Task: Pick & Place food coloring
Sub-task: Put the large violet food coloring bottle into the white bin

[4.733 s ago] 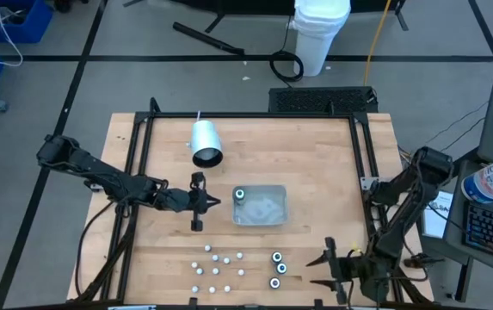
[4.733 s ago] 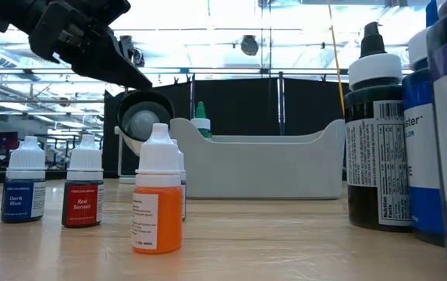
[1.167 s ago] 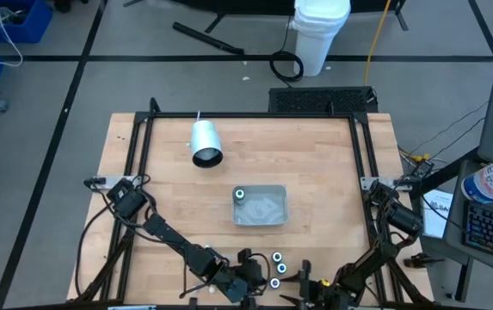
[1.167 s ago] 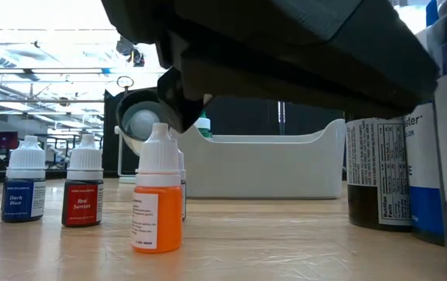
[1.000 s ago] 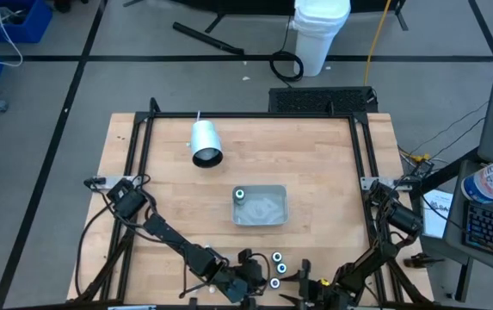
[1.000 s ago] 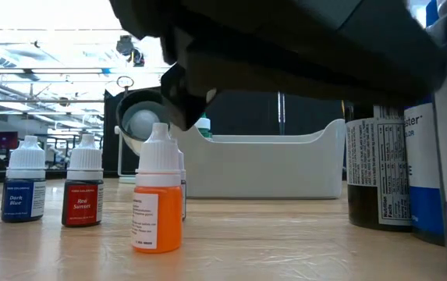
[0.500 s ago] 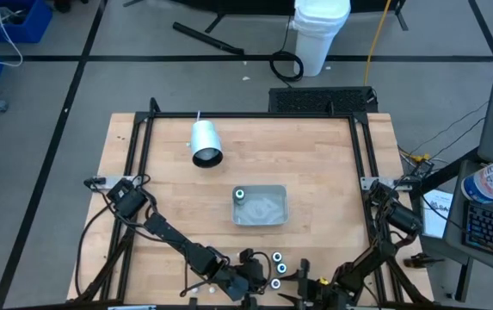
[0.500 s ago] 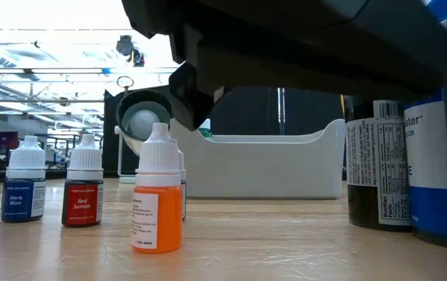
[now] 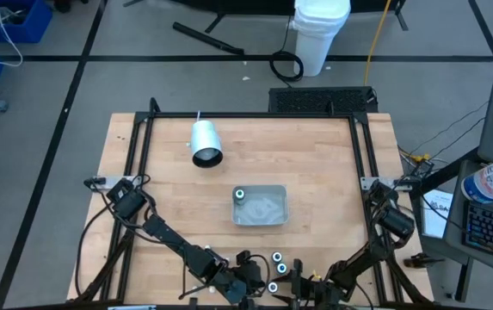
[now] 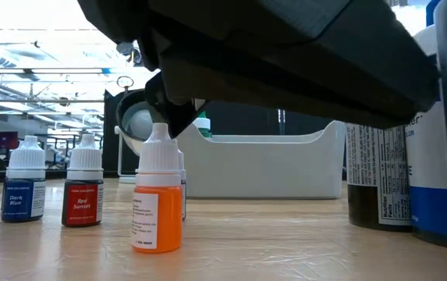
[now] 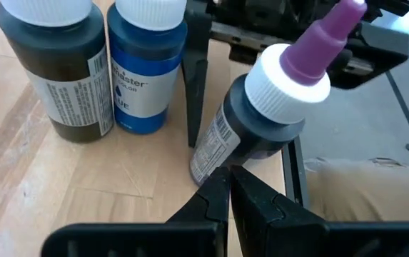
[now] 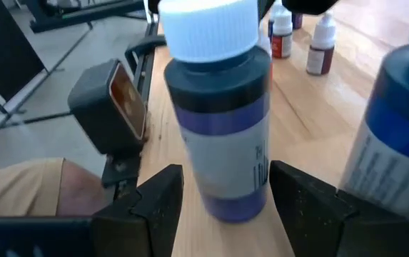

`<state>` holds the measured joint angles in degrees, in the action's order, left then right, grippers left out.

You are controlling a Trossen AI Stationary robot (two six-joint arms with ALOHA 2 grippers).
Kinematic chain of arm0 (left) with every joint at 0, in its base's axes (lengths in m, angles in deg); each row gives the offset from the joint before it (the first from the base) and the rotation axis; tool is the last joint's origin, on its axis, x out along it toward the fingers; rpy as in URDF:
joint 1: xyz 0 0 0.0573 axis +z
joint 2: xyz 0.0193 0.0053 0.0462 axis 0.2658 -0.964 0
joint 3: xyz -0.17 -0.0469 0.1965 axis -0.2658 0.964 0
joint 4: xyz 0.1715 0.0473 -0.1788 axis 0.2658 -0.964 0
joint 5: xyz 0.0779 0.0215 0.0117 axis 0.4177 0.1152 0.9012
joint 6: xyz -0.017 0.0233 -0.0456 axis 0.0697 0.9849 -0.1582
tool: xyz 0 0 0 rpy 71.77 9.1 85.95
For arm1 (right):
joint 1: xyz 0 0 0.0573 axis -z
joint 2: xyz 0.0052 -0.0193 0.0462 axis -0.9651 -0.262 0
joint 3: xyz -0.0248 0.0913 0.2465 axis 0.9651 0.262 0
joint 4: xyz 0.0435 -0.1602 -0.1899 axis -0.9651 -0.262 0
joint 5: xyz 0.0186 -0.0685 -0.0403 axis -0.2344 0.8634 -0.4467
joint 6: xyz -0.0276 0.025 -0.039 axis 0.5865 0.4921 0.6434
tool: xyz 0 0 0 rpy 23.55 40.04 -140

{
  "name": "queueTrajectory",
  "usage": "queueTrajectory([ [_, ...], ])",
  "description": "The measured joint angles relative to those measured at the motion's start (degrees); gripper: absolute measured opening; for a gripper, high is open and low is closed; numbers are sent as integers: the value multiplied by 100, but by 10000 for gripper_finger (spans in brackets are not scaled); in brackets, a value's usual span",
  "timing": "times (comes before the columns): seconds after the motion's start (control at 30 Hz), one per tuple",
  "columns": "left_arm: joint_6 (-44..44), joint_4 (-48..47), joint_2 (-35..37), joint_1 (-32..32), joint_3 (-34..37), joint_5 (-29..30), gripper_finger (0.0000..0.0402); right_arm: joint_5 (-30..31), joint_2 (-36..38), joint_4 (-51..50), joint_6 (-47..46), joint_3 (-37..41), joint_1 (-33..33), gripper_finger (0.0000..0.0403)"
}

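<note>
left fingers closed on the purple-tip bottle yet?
No. In the left wrist view the left gripper has its fingers pinched together just short of the tilted purple-tip bottle, with nothing between them.

Overhead looks down; low level; wrists close; all share bottles (image 11: 146, 68).

Both arms are stretched way down to the table's near edge; left gripper (image 11: 227, 187) has its fingers pinched together, tips meeting; right gripper (image 12: 225, 196) sits low too, fingers part open, a purple-label bottle between them.
</note>
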<state>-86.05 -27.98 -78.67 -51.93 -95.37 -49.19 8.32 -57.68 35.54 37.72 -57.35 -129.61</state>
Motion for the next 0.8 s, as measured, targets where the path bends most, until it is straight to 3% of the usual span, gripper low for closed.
queueTrajectory([
  [0.33,33,4,0,-39,0,7,19,-47,-76,145,75,0,154,199],
  [0.6,61,8,0,-66,0,15,19,-734,-65,241,-97,-4,309,198],
  [0.8,83,11,0,-125,0,37,19,-602,-70,318,-62,-4,281,166],
])
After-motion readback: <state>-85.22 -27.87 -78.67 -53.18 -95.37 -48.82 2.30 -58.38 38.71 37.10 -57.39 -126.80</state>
